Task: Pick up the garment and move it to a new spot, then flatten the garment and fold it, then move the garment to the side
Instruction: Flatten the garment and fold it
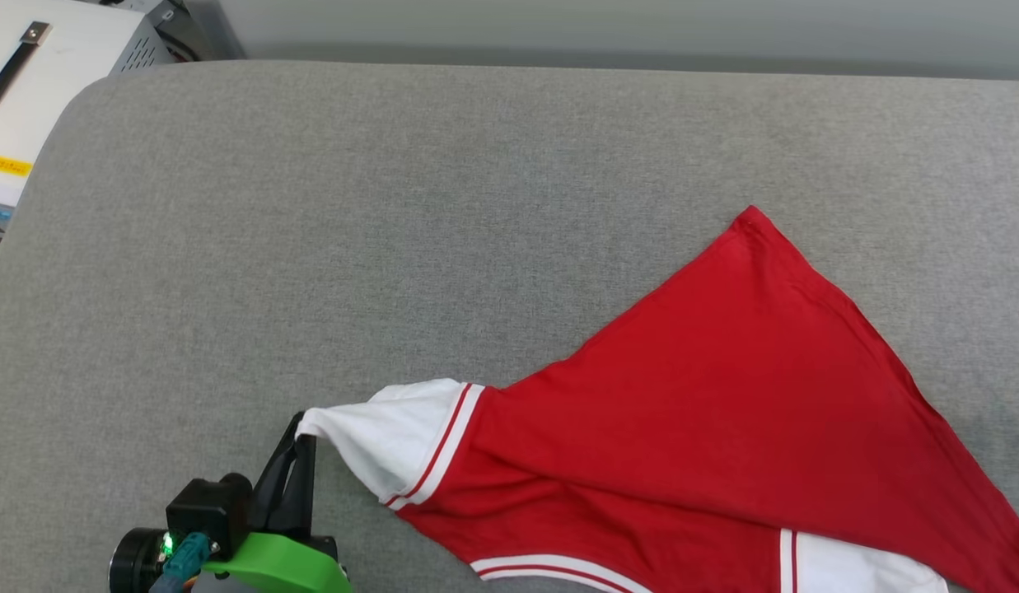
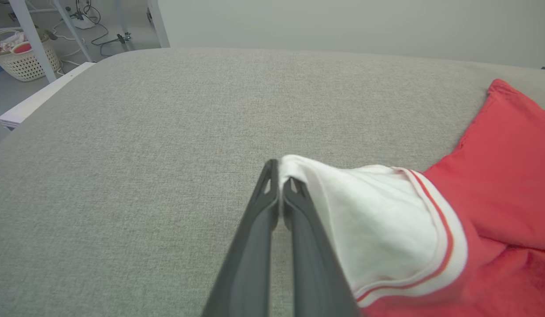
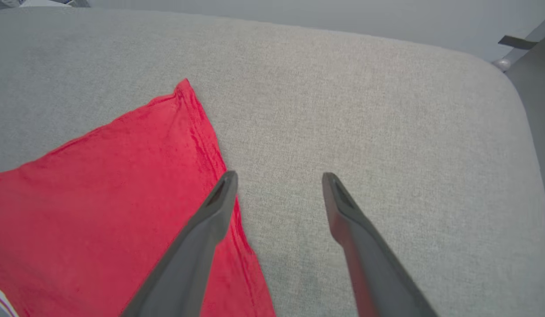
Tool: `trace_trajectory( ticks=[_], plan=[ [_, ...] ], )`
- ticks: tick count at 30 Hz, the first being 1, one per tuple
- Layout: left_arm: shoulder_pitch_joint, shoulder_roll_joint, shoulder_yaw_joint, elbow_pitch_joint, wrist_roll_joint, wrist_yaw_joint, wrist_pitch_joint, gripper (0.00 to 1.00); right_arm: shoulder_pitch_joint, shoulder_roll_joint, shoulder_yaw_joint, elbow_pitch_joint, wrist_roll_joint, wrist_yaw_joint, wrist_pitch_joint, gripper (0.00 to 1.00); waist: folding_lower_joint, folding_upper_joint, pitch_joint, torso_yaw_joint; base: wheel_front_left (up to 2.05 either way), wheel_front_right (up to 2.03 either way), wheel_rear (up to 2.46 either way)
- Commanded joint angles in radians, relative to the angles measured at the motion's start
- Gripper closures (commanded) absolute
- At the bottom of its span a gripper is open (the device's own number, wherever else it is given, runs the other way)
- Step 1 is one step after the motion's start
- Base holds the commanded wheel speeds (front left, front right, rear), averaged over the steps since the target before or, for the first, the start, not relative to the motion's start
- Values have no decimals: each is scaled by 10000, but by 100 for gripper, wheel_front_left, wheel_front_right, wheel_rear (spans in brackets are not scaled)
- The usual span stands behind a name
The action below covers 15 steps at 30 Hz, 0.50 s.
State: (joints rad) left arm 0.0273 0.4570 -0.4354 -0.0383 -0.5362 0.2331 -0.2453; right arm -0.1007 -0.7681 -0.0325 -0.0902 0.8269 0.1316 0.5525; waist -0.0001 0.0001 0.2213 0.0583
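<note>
The garment point(image 1: 723, 395) lies on the grey padded table point(image 1: 394, 206) at the right front, red back upward, spread into a rough triangle with one corner pointing away from me. One white sleeve point(image 1: 394, 441) with red-striped trim is stretched out to the left. My left gripper point(image 1: 303, 424) is shut on the tip of that sleeve point(image 2: 378, 220), and its two dark fingers point(image 2: 265, 207) are pressed together around the cloth in the left wrist view. My right gripper point(image 3: 279, 176) stands open well above the table, over the garment's point(image 3: 100, 185) right hem, with nothing between its fingers.
A white case with a dark handle point(image 1: 31, 91) sits beyond the table's far left corner. A wicker basket point(image 2: 25, 59) and cables lie on the floor past that corner. The table's rounded right edge point(image 3: 525, 132) is near my right gripper.
</note>
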Motion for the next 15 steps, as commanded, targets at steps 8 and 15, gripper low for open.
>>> trace_trajectory(
  ticks=[8,15],
  plan=[
    [-624,-153,-188,-250,249,-13,20,100,-3153,-234,1855,269,-350,-9,1942,0,1,-1,563,499,0,0,0],
    [-1207,-398,-436,-180,423,-182,-6,100,-5624,457,3810,1808,-478,-9,3792,0,1,-1,1137,956,0,0,0]
  ],
)
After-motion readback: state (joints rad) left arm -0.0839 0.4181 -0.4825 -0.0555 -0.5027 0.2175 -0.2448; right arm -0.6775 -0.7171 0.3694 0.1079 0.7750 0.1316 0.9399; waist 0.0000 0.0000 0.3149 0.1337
